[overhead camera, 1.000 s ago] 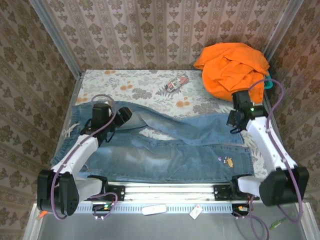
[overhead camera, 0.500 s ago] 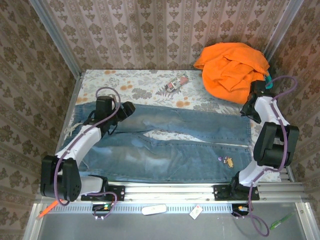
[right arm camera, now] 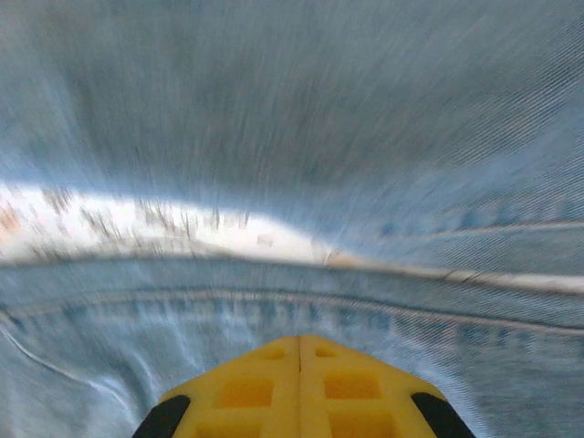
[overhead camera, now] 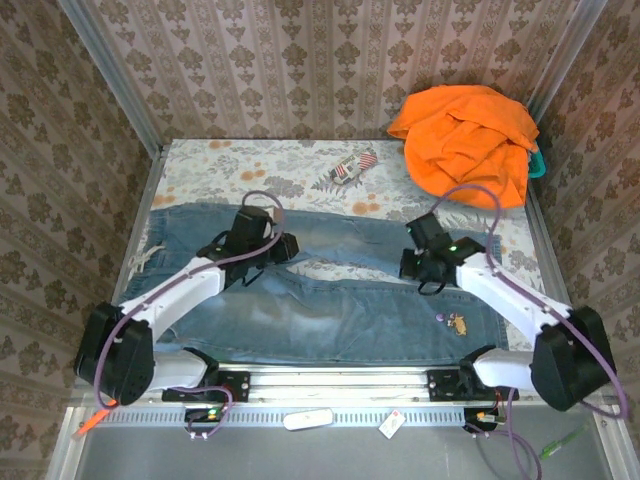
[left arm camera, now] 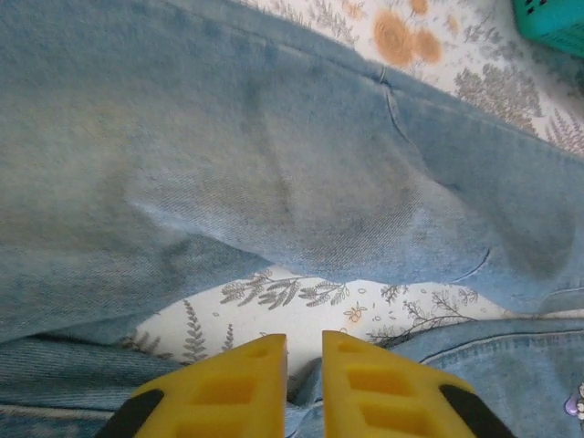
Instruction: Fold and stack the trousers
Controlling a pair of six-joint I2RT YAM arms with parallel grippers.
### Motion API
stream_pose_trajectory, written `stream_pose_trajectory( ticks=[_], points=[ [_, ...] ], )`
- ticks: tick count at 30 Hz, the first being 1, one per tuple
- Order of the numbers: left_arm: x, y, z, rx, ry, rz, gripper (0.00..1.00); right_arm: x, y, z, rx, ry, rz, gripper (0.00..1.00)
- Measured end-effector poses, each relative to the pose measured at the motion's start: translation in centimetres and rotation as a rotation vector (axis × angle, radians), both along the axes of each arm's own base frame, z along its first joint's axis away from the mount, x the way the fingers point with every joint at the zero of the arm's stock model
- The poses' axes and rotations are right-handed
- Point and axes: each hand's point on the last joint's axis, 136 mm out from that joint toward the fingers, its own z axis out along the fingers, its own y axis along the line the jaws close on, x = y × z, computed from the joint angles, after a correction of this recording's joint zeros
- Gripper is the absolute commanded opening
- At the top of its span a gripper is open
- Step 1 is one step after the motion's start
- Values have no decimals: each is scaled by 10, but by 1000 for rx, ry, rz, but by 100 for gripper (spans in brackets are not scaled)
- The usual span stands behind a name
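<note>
The trousers, light blue faded jeans, lie flat across the table with both legs running left to right and a narrow wedge of tablecloth between them. My left gripper sits at that wedge near the crotch, its yellow fingers nearly together with nothing between them. My right gripper is further right along the same gap. Its fingers are pressed tight together, tips in the air above the near leg's inner seam.
A bright orange garment is heaped at the back right over a teal basket. A small striped item lies on the floral cloth behind the jeans. Patterned walls close in the left, back and right.
Both arms swung in from the outer ends of the far leg to the gap between the legs. The far leg was straightened. The left gripper closed most of the way.
</note>
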Motion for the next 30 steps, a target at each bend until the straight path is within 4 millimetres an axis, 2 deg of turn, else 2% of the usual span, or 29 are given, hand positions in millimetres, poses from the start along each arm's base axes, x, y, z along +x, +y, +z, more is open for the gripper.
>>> stream_pose_trajectory(
  ticks=[1, 5, 9, 12, 14, 16, 18, 22, 27, 30],
  points=[
    [-1, -3, -5, 23, 11, -13, 0, -3, 7, -5, 7, 21, 18, 3],
    [-2, -42, -25, 138, 36, -154, 0, 1, 25, -15, 50, 38, 45, 10],
    [-18, -81, -42, 210, 38, -312, 0, 8, 32, -35, 46, 86, 63, 11],
    [-22, -89, -63, 265, 67, -361, 0, 19, 31, -44, 28, 114, 61, 11],
    [-15, -84, -77, 294, 86, -342, 0, 38, 29, -43, 29, 102, 46, 11],
    [-8, -76, -87, 315, 98, -316, 7, 54, 29, -40, 40, 74, 31, 12],
    [-1, -70, -87, 319, 92, -291, 15, 63, 30, -37, 49, 52, 33, 12],
    [10, -74, -79, 300, 65, -281, 24, 67, 36, -38, 67, 55, 48, 14],
    [32, -96, -65, 245, 27, -292, 30, 72, 47, -33, 124, 56, 68, 18],
    [44, -105, -63, 240, 19, -306, 32, 76, 50, -28, 159, 53, 74, 18]
  ],
)
